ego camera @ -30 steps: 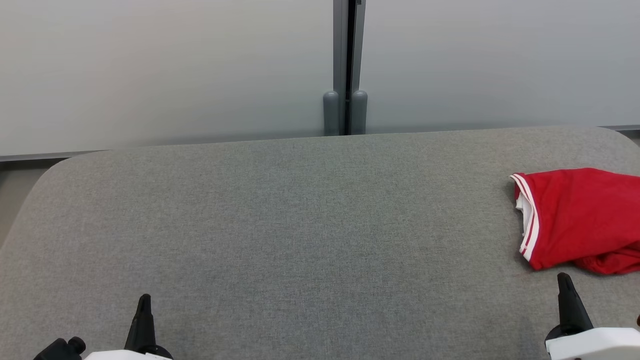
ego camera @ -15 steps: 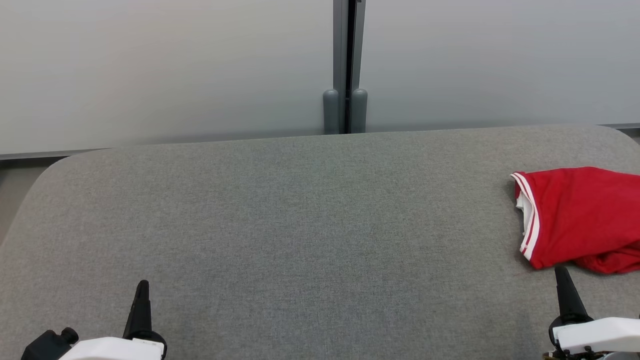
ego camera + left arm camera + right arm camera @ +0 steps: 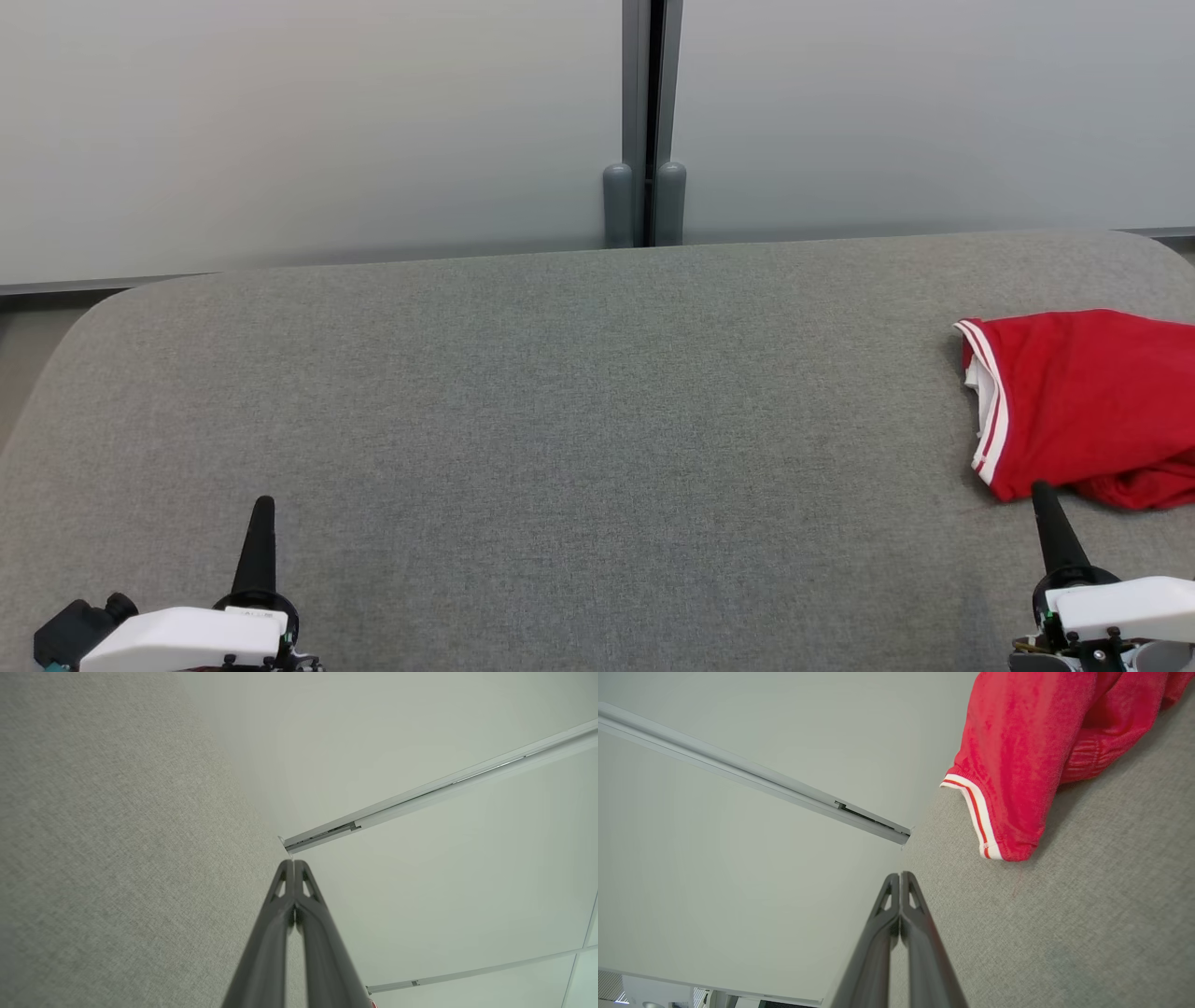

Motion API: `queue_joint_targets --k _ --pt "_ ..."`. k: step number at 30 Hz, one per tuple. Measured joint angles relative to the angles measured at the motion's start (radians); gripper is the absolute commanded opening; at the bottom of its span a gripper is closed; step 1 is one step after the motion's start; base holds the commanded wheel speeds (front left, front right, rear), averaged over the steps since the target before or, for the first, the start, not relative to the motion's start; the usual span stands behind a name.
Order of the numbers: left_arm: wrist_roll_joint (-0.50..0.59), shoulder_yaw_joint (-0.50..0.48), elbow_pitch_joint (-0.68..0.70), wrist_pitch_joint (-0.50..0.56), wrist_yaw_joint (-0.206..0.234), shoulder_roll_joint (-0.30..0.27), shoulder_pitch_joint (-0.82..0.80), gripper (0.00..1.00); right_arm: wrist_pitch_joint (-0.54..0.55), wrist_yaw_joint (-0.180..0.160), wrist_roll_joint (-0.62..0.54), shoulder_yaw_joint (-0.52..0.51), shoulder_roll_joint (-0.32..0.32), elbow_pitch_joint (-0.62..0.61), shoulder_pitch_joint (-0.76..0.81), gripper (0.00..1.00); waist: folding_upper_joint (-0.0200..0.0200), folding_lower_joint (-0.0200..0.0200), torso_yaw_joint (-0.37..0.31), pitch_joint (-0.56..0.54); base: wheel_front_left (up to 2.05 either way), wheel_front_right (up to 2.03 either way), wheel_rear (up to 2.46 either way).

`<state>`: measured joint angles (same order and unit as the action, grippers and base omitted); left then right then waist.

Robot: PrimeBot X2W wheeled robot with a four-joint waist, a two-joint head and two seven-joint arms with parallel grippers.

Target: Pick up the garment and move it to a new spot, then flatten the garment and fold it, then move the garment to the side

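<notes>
Garment [image 3: 1083,401] lies bunched at the right edge of the table [image 3: 560,420] as I hold both tools closed and empty: left tool [image 3: 264,505] well apart from it, right tool [image 3: 1039,491] near its striped hem.

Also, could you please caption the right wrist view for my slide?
Right gripper, jaws shut, poised near a crumpled red garment on grey fabric surface.

Grey woven-fabric surface [image 3: 560,411], broad, with rounded far corners. One red garment [image 3: 1083,401] lies directly on it at the right side, loosely bunched, its white-striped hem facing the middle. Right part runs out of frame.
</notes>
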<state>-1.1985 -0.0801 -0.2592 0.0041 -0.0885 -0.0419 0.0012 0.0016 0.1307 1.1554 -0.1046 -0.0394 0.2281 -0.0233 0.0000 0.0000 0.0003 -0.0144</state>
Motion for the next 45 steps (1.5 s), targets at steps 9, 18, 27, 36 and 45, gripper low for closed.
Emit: queue_joint_targets --k 9,18,27,36,45 --pt "-0.081 -0.005 0.003 0.022 -0.008 -0.001 -0.022 0.00 0.022 0.000 0.090 -0.002 -0.001 0.003 -0.015 0.00 0.0000 0.0000 0.000 0.003 0.00 0.00 0.00" --pt "-0.164 -0.012 0.005 0.045 -0.016 -0.002 -0.042 0.00 0.044 0.000 0.179 -0.004 -0.002 0.007 -0.030 0.00 0.0000 0.0000 0.000 0.006 0.00 0.00 0.00" --pt "-0.233 -0.018 0.006 0.063 -0.025 -0.003 -0.057 0.00 0.061 0.000 0.256 -0.005 -0.003 0.010 -0.046 0.00 0.0000 0.0000 0.000 0.009 0.00 0.00 0.00" --pt "-0.297 -0.023 0.009 0.080 -0.029 -0.004 -0.073 0.00 0.081 0.000 0.326 -0.007 -0.004 0.012 -0.060 0.00 0.0001 0.0000 0.000 0.012 0.00 0.00 0.00" --pt "-0.357 -0.028 0.010 0.096 -0.034 -0.005 -0.089 0.00 0.097 0.000 0.394 -0.007 -0.005 0.014 -0.070 0.00 0.0000 0.0000 0.000 0.015 0.00 0.00 0.00"
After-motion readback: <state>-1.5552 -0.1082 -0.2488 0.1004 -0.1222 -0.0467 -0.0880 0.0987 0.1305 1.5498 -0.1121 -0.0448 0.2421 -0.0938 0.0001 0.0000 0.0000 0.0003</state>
